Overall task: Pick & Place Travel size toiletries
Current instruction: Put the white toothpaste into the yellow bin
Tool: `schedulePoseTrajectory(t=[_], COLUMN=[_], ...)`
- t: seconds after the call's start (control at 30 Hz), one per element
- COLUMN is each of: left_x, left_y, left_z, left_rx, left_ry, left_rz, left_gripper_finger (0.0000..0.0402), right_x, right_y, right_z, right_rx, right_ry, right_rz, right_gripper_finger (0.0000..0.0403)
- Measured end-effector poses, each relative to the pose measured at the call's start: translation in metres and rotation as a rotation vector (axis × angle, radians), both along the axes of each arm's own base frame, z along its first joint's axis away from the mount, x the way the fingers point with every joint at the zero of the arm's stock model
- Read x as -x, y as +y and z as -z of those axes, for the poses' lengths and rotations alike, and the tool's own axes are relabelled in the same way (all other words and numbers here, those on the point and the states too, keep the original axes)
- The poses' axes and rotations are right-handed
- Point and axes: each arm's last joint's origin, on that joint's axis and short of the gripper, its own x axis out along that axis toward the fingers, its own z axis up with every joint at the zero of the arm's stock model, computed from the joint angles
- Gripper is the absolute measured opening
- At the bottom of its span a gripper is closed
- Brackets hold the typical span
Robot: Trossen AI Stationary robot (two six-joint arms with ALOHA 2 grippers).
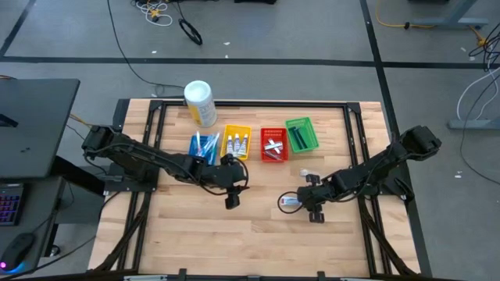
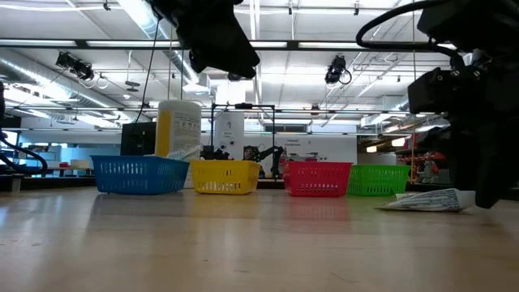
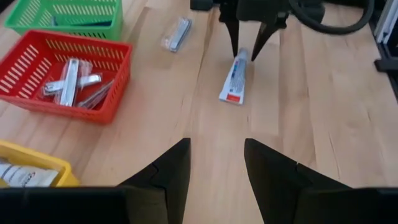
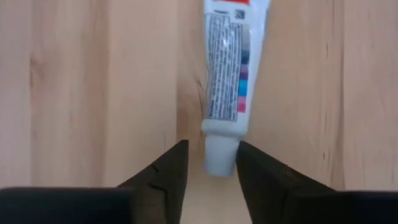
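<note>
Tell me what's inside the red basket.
The red basket holds several silvery metal nail clippers in clear wrappers, lying crossed. Anything beneath them is covered.

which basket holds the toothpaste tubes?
The yellow basket, second from the canister, holds small white tubes; blue, red and green baskets hold other items.

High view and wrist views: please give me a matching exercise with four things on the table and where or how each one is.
Things:
1. red basket
2. yellow basket
3. canister
4. toothpaste tube

Place or state:
A. lies flat on the bare table
B. holds small white tubes
C. stands upright near the table's edge
D. holds silvery items

Pairs: 1-D, 2-B, 3-C, 4-A
</note>
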Motion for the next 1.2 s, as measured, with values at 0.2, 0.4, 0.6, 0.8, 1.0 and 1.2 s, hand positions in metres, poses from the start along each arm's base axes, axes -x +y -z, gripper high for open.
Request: schedulePoseTrajectory(t=[0.2,0.4,0.6,0.8,1.0,1.2], left_x=[-0.001,-0.001,-0.001,-0.001,-0.001,-0.003], left_y=[0.0,0.0,0.0,0.0,0.001,0.002], left_z=[-0.002,-0.002,-0.002,-0.002,-0.002,-0.005], left_rx=[0.064,0.115,0.132,0.34,0.395,0.404], left_ry=[-0.031,-0.036,-0.044,-0.063,-0.088,-0.134], left_rz=[-0.052,-0.091,-0.112,-0.268,-0.347,-0.37], left_gripper_finger=[0.0158,0.0158,0.0158,0.0158,0.0158,0.0158], right_x=[-0.002,-0.004,-0.008,-0.026,-0.04,-0.048], right_y=[0.001,0.001,0.002,0.005,0.01,0.016], right_z=[-0.001,-0.002,-0.005,-0.028,-0.048,-0.061], right_rx=[-0.01,0.004,-0.007,0.203,0.539,0.69], right_ry=[-0.025,-0.053,-0.079,-0.252,-0.497,-0.62], right_rz=[0.001,0.011,0.023,0.042,0.034,-0.017], right_gripper_finger=[0.0101,0.0081,0.0079,0.0079,0.0078,0.0078])
